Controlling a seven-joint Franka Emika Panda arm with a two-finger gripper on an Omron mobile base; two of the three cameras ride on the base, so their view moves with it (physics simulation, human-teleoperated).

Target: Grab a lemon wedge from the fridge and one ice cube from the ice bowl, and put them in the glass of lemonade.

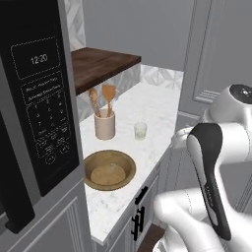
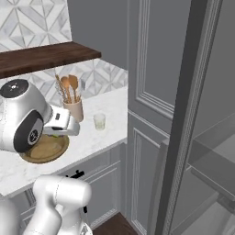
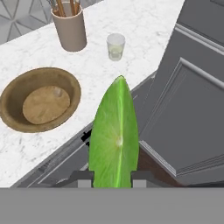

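I'm seeing the jaws gripping a green lemon wedge (image 3: pixel 114 138) between them, with the small clear glass of lemonade (image 3: pixel 116 46) lying beyond on the white marble counter (image 3: pixel 131 26).

Wooden ice bowl (image 3: pixel 40 99); marble counter (image 3: pixel 131 43); clear glass of lemonade (image 3: pixel 116 46).

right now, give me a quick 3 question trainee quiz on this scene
1. True or false: the end effector is shut on a green wedge.
2. Which stands nearer the crock: A) the glass or B) the bowl?
3. Fill in: the crock holds wooden ____.

Key: 1 true. 2 A. 3 utensils.
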